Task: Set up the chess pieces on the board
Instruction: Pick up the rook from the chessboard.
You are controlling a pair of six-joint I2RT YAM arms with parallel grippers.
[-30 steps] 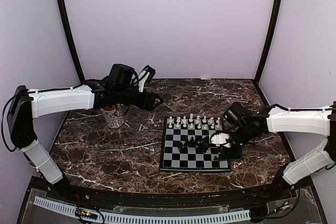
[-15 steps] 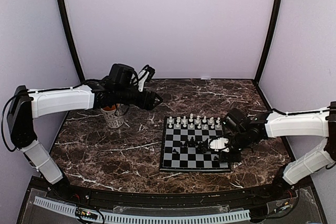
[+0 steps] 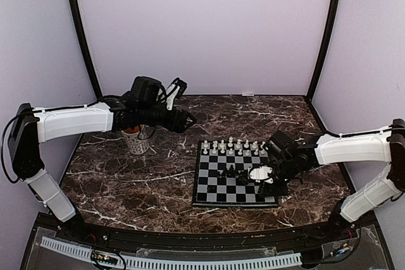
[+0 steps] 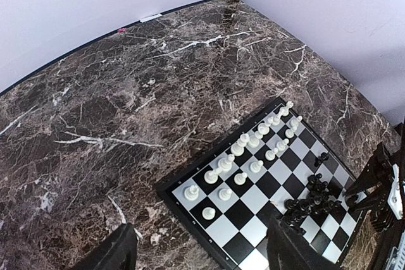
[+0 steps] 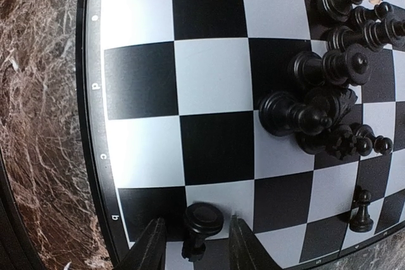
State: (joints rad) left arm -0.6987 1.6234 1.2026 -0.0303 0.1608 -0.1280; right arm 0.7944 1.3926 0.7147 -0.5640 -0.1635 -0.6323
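Observation:
The board (image 3: 207, 189) lies right of centre. White chess pieces (image 3: 234, 147) stand in two rows along its far edge, and black ones (image 3: 233, 172) are heaped mid-board. My right gripper (image 3: 264, 175) is low over the board's right side. In the right wrist view it (image 5: 196, 238) is open, a finger on each side of one black piece (image 5: 204, 218), with a gap on both sides. The black heap (image 5: 335, 86) and a lone pawn (image 5: 361, 213) lie beyond. My left gripper (image 3: 186, 120) hovers at the back left, open and empty (image 4: 202, 254), looking down on the board (image 4: 253, 200).
A white basket (image 3: 136, 140) stands on the marbled table (image 3: 126, 181) under the left arm. The board's black rim (image 5: 95, 124) carries letters beside my right fingers. Purple walls close in the back and both sides.
My right gripper has slid a little left and toward the near edge over the board, its jaws narrowing slightly. The left arm has not moved.

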